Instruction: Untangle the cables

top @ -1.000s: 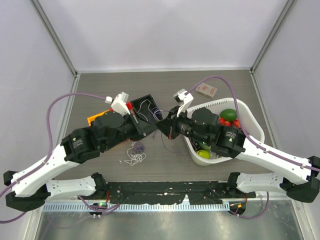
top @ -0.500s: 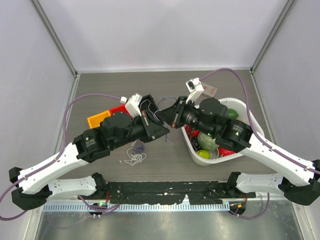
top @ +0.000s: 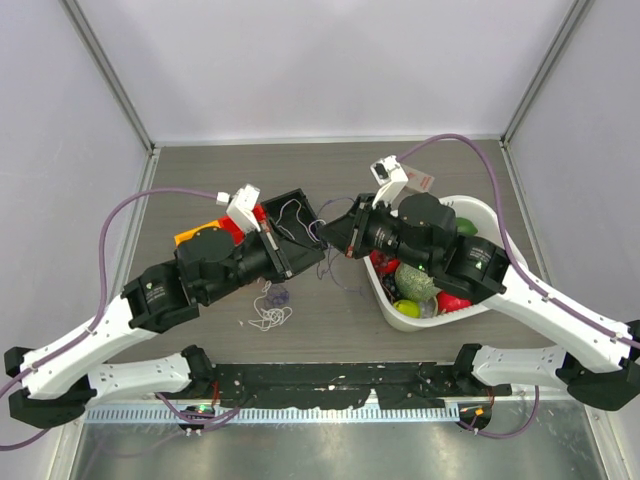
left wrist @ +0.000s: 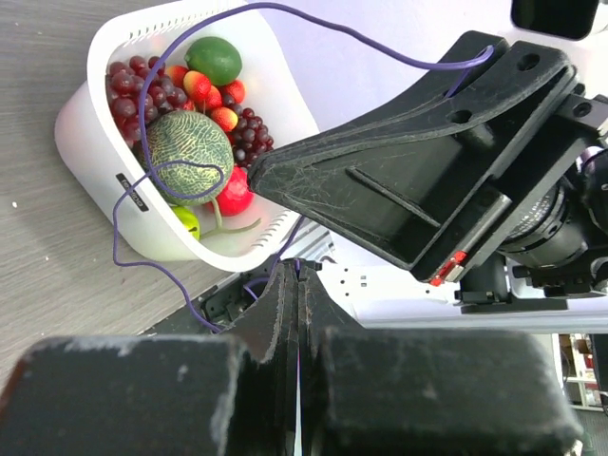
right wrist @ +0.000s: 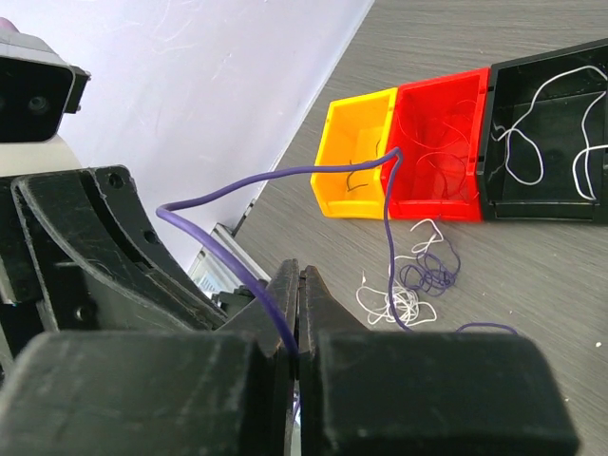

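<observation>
A dark purple cord (right wrist: pixel 387 220) hangs slack between my two grippers above the table. My left gripper (top: pixel 308 258) is shut on one part of it; the cord leaves its closed tips (left wrist: pixel 297 271). My right gripper (top: pixel 330 238) is shut on another part, pinched between its closed tips (right wrist: pixel 299 277). The two grippers face each other, close together. A small tangle of white and purple cords (top: pixel 272 305) lies on the table below the left gripper; it also shows in the right wrist view (right wrist: pixel 418 277).
Three bins stand in a row at the back left: yellow (right wrist: pixel 356 152), red (right wrist: pixel 442 142) with red cord, and black (right wrist: pixel 551 133) with white cords. A white basket (top: pixel 492 222) of fruit sits under the right arm. A small red and white box (top: pixel 414 181) lies behind it.
My left gripper has pulled back to the left, away from the right gripper, drawing the purple cord out. The right gripper rose earlier and now stays put.
</observation>
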You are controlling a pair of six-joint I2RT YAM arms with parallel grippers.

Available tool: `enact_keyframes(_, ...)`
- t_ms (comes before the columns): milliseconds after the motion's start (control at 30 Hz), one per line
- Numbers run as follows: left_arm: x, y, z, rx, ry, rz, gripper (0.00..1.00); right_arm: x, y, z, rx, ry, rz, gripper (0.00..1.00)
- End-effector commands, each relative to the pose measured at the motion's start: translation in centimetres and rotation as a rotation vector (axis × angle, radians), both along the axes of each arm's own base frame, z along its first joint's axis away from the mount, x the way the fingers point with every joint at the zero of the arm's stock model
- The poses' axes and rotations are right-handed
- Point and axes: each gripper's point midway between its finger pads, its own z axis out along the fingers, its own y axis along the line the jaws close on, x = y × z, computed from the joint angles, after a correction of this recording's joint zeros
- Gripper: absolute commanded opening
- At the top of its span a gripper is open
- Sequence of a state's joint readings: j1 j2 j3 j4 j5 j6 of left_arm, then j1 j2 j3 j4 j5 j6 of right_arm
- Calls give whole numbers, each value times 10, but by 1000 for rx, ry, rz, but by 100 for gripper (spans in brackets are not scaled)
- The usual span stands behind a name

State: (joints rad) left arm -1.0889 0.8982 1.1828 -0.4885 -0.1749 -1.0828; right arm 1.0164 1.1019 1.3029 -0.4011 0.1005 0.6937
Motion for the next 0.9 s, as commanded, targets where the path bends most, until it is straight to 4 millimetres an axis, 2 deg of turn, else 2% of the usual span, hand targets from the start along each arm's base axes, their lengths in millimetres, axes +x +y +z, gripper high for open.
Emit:
enact_keyframes(0,5,-3,5,22,-41,6,0,-2,1,25,38,-31,23,1)
enact_keyframes(300,7,-21,3,9,-35,-26,0,-4,4,30,59,-18,36,1)
enact_keyframes(533,10,-14,6,20,-40,0,3,-6,2,27,46,-12,44,1)
enact_keyframes(867,9,-11,6,-16,-34,13,16,-8,4,28,53,14,60,1)
